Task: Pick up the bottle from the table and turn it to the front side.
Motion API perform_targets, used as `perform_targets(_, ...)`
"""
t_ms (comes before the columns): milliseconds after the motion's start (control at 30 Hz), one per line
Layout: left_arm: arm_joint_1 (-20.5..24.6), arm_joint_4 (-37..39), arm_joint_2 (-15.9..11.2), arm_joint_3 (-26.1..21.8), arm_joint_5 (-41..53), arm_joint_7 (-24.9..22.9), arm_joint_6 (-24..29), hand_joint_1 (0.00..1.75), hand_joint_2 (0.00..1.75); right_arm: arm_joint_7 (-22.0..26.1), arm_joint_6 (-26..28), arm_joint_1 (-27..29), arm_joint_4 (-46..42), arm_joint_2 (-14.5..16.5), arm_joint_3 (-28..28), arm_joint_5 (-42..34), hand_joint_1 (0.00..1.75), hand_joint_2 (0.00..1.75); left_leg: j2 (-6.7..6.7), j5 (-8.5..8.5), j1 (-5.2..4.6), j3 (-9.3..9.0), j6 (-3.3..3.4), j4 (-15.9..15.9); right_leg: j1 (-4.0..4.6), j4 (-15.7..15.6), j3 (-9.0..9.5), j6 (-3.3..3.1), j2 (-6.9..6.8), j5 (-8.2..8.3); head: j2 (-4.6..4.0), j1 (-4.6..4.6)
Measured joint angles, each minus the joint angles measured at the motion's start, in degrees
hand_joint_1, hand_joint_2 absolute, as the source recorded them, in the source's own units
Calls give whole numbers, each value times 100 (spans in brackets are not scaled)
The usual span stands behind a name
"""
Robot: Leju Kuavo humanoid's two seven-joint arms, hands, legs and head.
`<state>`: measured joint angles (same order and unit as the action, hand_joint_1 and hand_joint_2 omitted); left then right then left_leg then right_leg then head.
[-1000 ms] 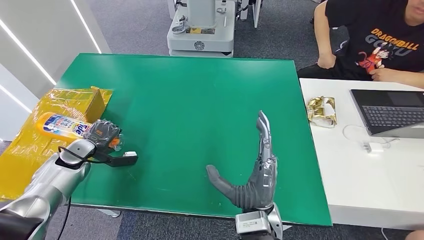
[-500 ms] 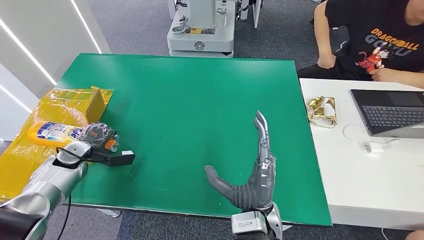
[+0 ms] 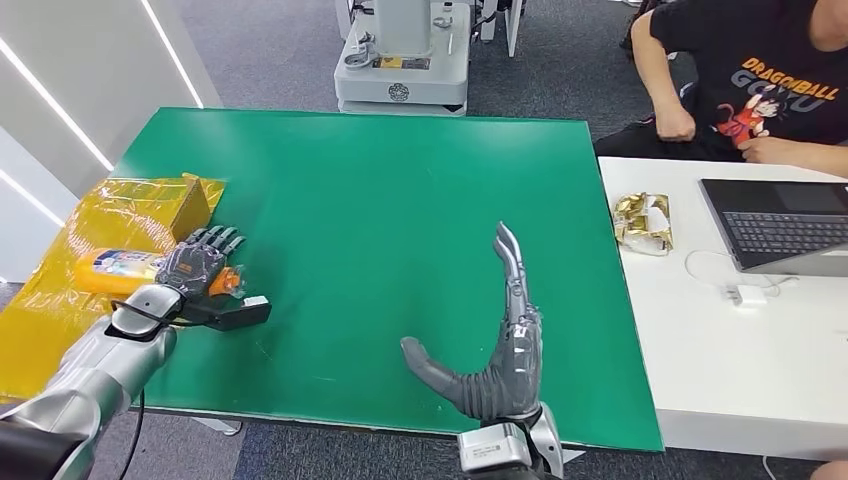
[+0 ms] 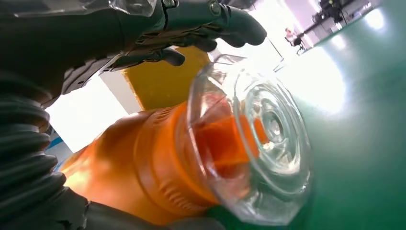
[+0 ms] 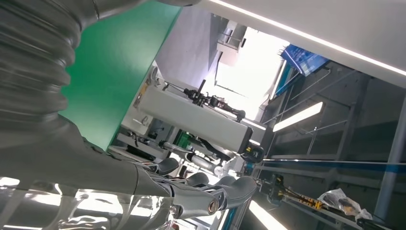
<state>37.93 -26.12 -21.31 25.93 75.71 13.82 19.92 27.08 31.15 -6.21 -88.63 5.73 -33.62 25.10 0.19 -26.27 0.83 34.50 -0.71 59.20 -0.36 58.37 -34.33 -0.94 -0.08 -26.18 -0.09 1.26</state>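
Note:
The bottle point(image 3: 118, 271) has an orange body, a blue and white label and a clear cap. It lies on its side on yellow wrapping at the table's left edge. My left hand point(image 3: 195, 265) is at its cap end, with the fingers point(image 3: 215, 238) stretched out and apart above the neck. In the left wrist view the bottle's cap point(image 4: 258, 139) is close to the palm and the fingers point(image 4: 215, 19) stand off it. My right hand point(image 3: 500, 345) is open over the front of the green table point(image 3: 380, 180), fingers straight and thumb out to the left, holding nothing.
A yellow box point(image 3: 150, 205) stands just behind the bottle. Right of the green table, a white table point(image 3: 700, 340) carries a laptop point(image 3: 785, 225), a cable and a crumpled gold wrapper point(image 3: 643, 222). A person point(image 3: 760, 80) sits behind it. A grey machine base point(image 3: 402, 60) stands beyond the table.
My left hand stayed at the bottle on the yellow wrapping, and its fingers have now uncurled from the neck. The right hand drifted slightly left.

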Motion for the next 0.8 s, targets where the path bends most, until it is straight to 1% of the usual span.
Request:
perform_targets(67,-59,-10,11,-36,-64,13,145,0,175,20,-1,2,3,0,7,-23,0,175,-1,0,0,-1,0,0,0,0,2,0,-1,0,0,-1)
perform_targets(200,-297,-166,45,-167,-215,49,619,0,175,73,-19,6,15,1,16,-85,0,175,0,0,-2,-4,0,-1,0,0,3,0,0,0,0,-1)
perform_targets(300,-463,-305,75,-267,-262,49,828,0,175,92,-19,9,27,2,22,-100,0,175,-1,0,-2,-3,0,-1,0,-1,5,1,-1,-1,0,-1)
perform_targets(333,-543,-375,80,-317,-287,55,968,0,175,99,-12,10,30,2,23,-112,0,175,1,0,-2,-3,0,-1,0,-1,4,1,0,0,0,0)
perform_targets(400,-802,-653,107,-489,-297,105,1426,0,175,123,17,21,36,2,27,-158,0,175,7,0,-3,-4,0,0,0,-2,2,1,6,0,0,0)
perform_targets(467,-1179,-1155,191,-800,-154,260,1830,0,175,164,51,33,47,2,33,-210,0,175,9,-1,-4,-3,0,0,-1,-4,0,1,9,-1,0,0)
perform_targets(500,-1381,-1467,256,-1013,-45,389,1927,0,175,181,65,36,54,2,36,-229,0,175,10,-3,-4,-3,1,0,-1,-5,-1,1,9,-1,0,-1)
perform_targets(567,-1757,-2092,422,-1489,66,746,1984,0,175,213,86,44,66,2,42,-258,0,175,14,-5,-5,-2,0,0,-1,-7,-3,1,14,-1,0,0)
perform_targets(667,-2191,-2957,709,-2201,-71,1361,1992,0,175,233,98,60,75,2,58,-280,0,175,16,-8,-4,0,-1,0,-1,-8,-4,2,18,-1,0,-1)
perform_targets(733,-2371,-3393,855,-2564,-133,1549,1992,0,175,235,99,64,76,2,67,-281,0,175,15,-8,-3,1,-1,0,-1,-8,-4,2,17,-1,0,-1)
perform_targets(800,-2502,-3693,945,-2828,-144,1579,1992,0,175,236,91,65,76,2,69,-281,0,175,15,-8,-2,1,-1,0,-1,-8,-4,1,16,-1,0,0)
